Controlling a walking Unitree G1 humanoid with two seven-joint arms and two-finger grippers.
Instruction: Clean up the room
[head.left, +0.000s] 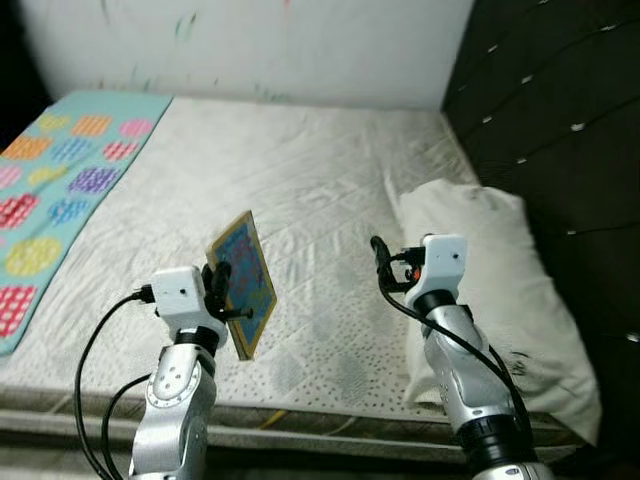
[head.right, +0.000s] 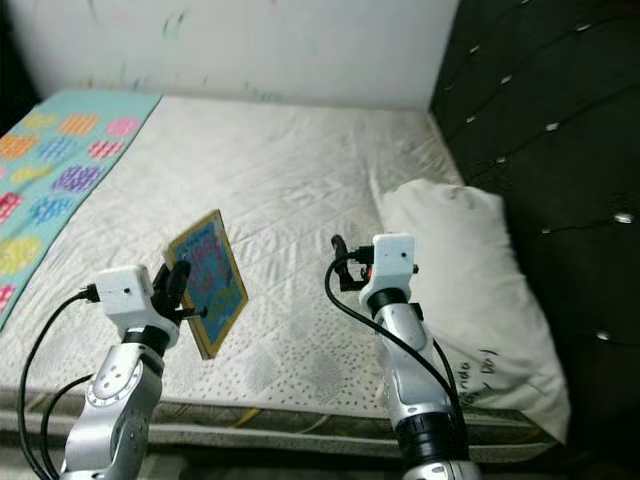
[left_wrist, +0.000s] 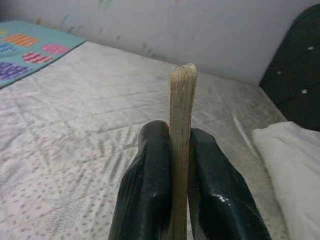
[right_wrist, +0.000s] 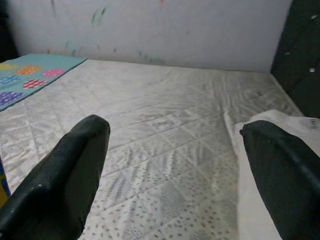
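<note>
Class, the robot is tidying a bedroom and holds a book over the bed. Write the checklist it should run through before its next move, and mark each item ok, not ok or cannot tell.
1. Left gripper shut on the book: ok; both fingers press its sides.
2. Book held off the mattress: ok; it is raised, standing on edge.
3. Right gripper free: ok; fingers wide open, nothing between them.
4. Pillow out of the right arm's way: not ok; it lies right beside that arm.
5. Patterned blanket away from the book: ok; it lies at the bed's far left.
6. Place to put the book: cannot tell.
</note>
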